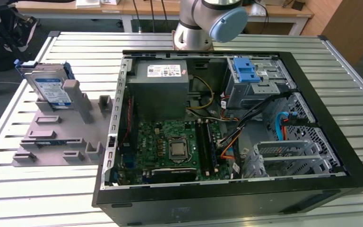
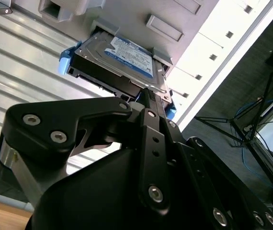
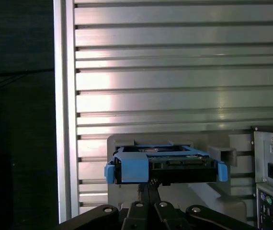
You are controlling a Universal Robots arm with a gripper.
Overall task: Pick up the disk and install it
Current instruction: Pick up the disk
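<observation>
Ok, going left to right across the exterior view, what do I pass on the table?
The disk standing in the grey rack → left wall of the open computer case → grey power box → blue bracket.

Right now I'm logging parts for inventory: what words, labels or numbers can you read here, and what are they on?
No text here is clear enough to quote.
Blue-and-white label on the disk: print is there, too blurred to read.
White sticker on the power supply: print too small to read.
Motherboard: markings too small to read.
</observation>
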